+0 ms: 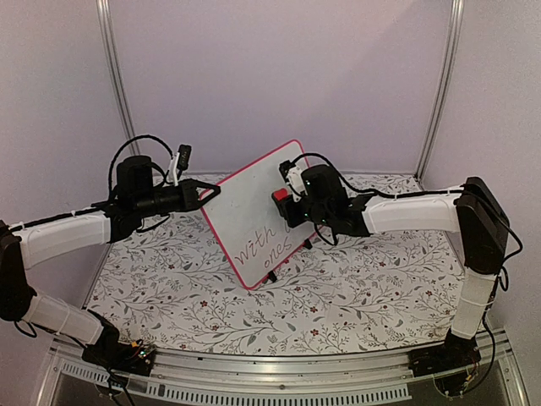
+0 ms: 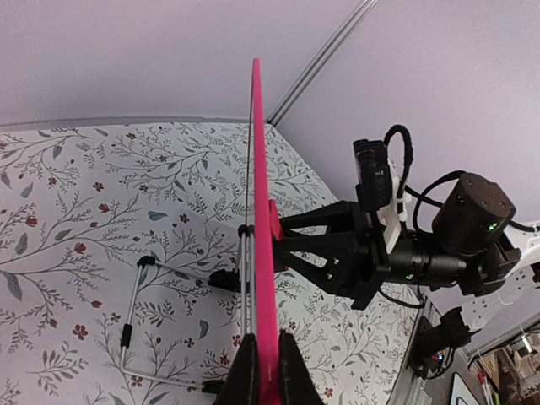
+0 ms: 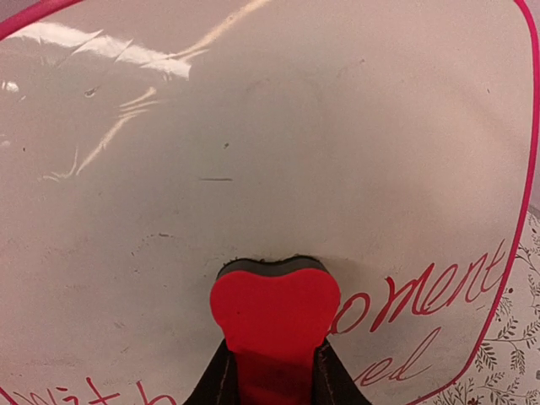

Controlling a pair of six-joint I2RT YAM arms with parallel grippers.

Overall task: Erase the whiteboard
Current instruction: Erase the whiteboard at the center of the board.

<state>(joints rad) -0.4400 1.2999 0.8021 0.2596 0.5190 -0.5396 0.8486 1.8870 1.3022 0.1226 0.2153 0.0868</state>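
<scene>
One whiteboard (image 1: 245, 203), one red eraser (image 3: 274, 305)

The bench (image 1: 211, 334) carries a white covering (image 1: 363, 288) printed all over with grey leafy sprigs and small dark-red flowers. The print runs right out to the edges. Plain lavender walls (image 1: 279, 76) close in the back and both sides. A bare metal post stands in each back corner, the left post (image 1: 118, 85) and the right post (image 1: 439, 85), both leaning slightly outward in the top view. A silver metal rail (image 1: 279, 365) runs along the near edge.
</scene>
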